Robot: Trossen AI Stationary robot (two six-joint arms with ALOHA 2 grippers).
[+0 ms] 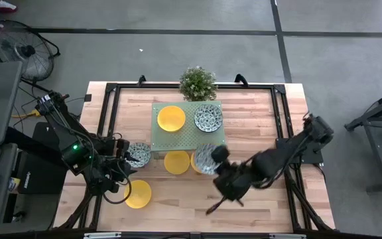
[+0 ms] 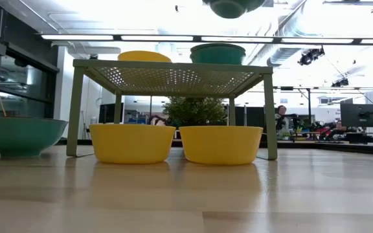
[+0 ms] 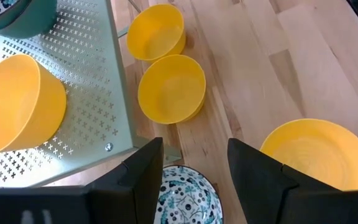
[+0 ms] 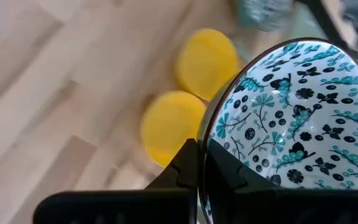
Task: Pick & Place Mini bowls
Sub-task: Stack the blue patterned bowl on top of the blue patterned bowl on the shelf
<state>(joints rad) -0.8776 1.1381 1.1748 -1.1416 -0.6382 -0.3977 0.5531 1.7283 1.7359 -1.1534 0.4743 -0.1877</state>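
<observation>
Plain bright yellow bowls (image 1: 171, 118) sit beside white bowls (image 1: 208, 119) covered in a dense dark blue-green pattern of leaves and dots. The perforated shelf (image 1: 188, 138) is pale green, the table (image 1: 257, 119) light wood, the potted plant (image 1: 198, 82) green, and both arms are dark.

Two bowls (image 1: 171, 118) sit on the rack (image 1: 188, 138), perhaps two (image 1: 176, 161) beneath.

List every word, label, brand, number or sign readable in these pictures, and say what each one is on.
None can be read.
The patterned bowl held in the right gripper carries only leaf and dot decoration, no lettering.
The perforated green shelf shows only cross-shaped holes.
The screens in the room behind the table are too small to read.
</observation>
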